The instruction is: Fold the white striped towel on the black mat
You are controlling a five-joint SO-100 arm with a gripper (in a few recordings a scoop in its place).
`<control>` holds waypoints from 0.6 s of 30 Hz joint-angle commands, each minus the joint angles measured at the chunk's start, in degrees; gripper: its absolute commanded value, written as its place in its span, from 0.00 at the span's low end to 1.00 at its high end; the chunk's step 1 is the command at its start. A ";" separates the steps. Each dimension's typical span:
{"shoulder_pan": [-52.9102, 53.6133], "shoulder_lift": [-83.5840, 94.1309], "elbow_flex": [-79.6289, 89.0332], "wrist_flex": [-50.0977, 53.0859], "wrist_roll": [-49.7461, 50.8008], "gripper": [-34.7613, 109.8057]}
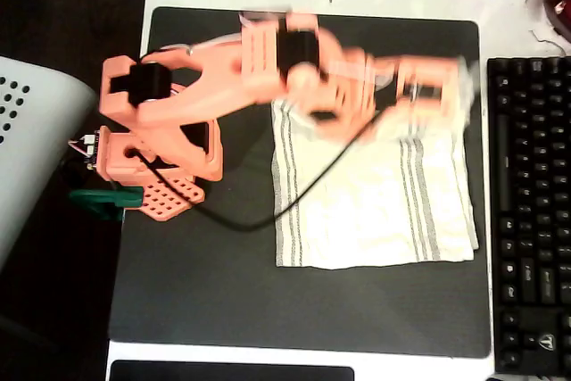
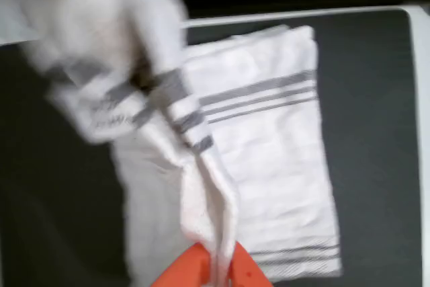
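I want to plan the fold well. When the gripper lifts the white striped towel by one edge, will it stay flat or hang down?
Probably it hangs. In the wrist view the white striped towel drapes from the gripper in soft, bunched folds, so it looks floppy and light. The part on the black mat lies thin and wrinkled, so pushing would likely crumple rather than slide it.

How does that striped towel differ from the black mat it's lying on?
The white striped towel is off-white with groups of narrow grey stripes; the black mat is plain matte black. The towel is much smaller, covering just part of the mat. The towel is wrinkled, and in the wrist view one part is pinched up in the orange hand; the mat lies wholly flat. Both are roughly rectangular.
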 commanded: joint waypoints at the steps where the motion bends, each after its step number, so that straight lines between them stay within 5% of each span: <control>1: 9.40 1.05 8.35 -9.05 -4.92 0.24; 10: 21.88 -13.01 23.29 -36.39 -11.78 0.30; 18: 28.92 -5.27 26.19 -35.42 -19.86 0.36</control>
